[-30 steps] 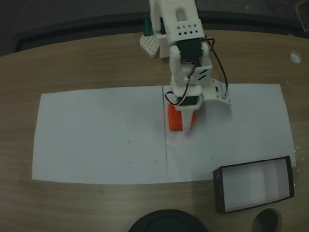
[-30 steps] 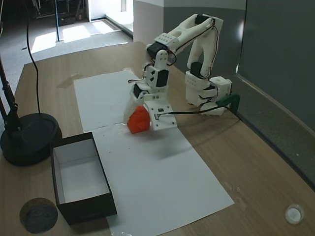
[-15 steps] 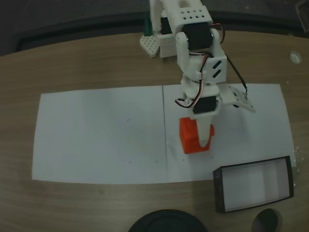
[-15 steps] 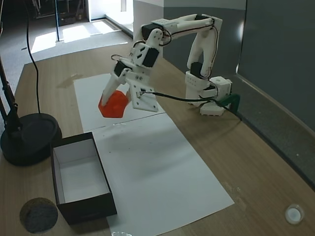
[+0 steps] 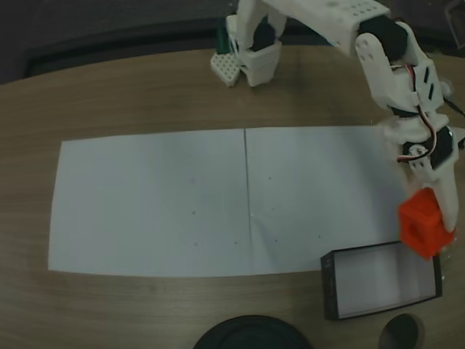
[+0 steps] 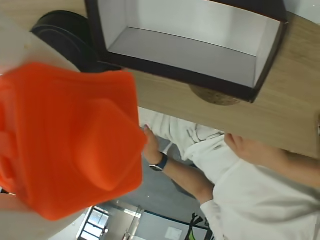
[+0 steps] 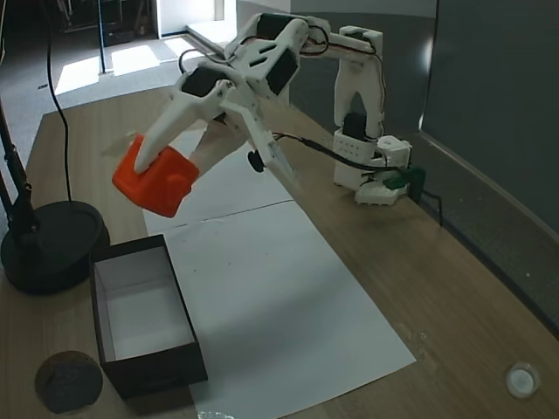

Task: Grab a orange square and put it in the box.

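While carried high off the desk (image 7: 454, 288), gripped between both fingers of the claw (image 7: 150, 171), closed firmly on the orange square (image 7: 157, 182). Held aloft rather than dragged, presumably so as to clear the thin black wall of the box (image 7: 147, 371) on the way in. Looms large and close in the wrist view as a bright orange square (image 6: 70, 140), one raised face turned to the lens, with the open box (image 6: 260, 60) lying just beyond and its white bottom fully exposed.

Just below the claw (image 5: 431, 231) in a fixed view, slightly toward the near edge of the desk: the box (image 5: 330, 291), its far right corner partly overlapped by the orange square (image 5: 421, 227). Looks close to lined up, though from the other fixed view seemingly short of the box's far wall, so a little more reach judged needed before lowering and letting go. Risk judged: release from this height could bounce the block off the rim.

Farther from the claw: white paper sheets (image 5: 152, 203) spread over the wooden desk, likely marking the working area. Beside the box, a round black disc (image 7: 48, 244) carrying a thin stand, and a small dark round pad (image 7: 68, 382). Beyond the desk's edge in the wrist view, a person's arm (image 6: 190, 175) in a white top.
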Available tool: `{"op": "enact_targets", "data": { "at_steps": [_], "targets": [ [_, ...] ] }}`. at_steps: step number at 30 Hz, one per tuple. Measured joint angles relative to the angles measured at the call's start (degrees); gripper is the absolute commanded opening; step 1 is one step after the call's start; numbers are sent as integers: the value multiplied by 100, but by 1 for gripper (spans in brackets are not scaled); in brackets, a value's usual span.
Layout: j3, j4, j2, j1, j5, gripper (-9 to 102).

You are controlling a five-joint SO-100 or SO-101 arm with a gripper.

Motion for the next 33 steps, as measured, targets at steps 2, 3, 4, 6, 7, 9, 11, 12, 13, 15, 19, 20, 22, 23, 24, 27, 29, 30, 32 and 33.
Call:
{"op": "enact_targets", "data": {
  "at_steps": [2,3,4,6,7,9,11,12,13,15,19,20,22,23,24,27,29,30,32,33],
  "targets": [
    [-413,0,-571,-70,0,9],
    [-606,0,-844,-79,0,9],
    [-773,0,-1116,-79,0,9],
    [-1055,0,-1608,-70,0,9],
    [-1160,0,-1828,-62,0,10],
    [-1345,0,-2180,-62,0,10],
    [-1485,0,-2373,-62,0,10],
    [-1538,0,-2417,-62,9,11],
    [-1573,0,-2443,-62,53,14],
    [-1573,0,-2443,-70,237,22],
    [-1573,9,-2443,35,475,35],
    [-1573,62,-2443,62,492,36],
    [-1617,193,-2443,88,510,35],
    [-1644,211,-2443,88,510,35],
    [-1661,229,-2443,79,510,34],
    [-1705,246,-2443,62,510,30],
    [-1705,352,-2443,97,510,18],
    [-1705,501,-2435,114,510,9],
    [-1705,976,-2329,185,343,0],
    [-1705,1248,-2206,237,158,3]
  ]
}}
